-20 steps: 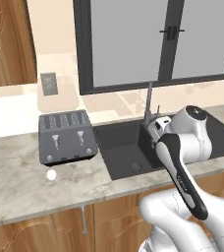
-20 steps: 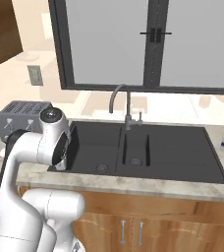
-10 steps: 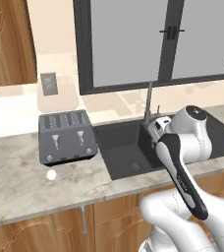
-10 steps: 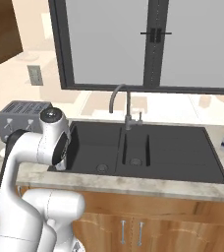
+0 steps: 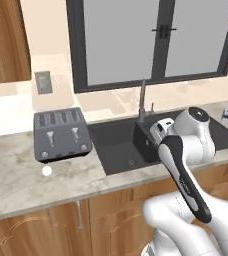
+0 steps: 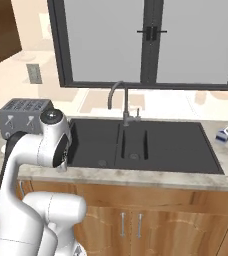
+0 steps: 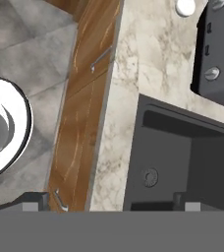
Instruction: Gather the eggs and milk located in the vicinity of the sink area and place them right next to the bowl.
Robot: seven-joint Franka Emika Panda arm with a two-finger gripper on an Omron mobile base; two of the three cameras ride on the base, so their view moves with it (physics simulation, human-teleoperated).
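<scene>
You have the gripper [image 7: 111,203] over the sink's [image 5: 121,142] near-left edge, its fingers wide apart and holding nothing; one egg [image 5: 47,171] lies on the counter [image 5: 16,185] just before the toaster [image 5: 61,132]; the milk [image 6: 223,134] stands right of the basin.

From my remote seat I see little change across these frames: the arm [image 5: 186,150] sits exactly as before, but both base views have shifted slightly.
</scene>
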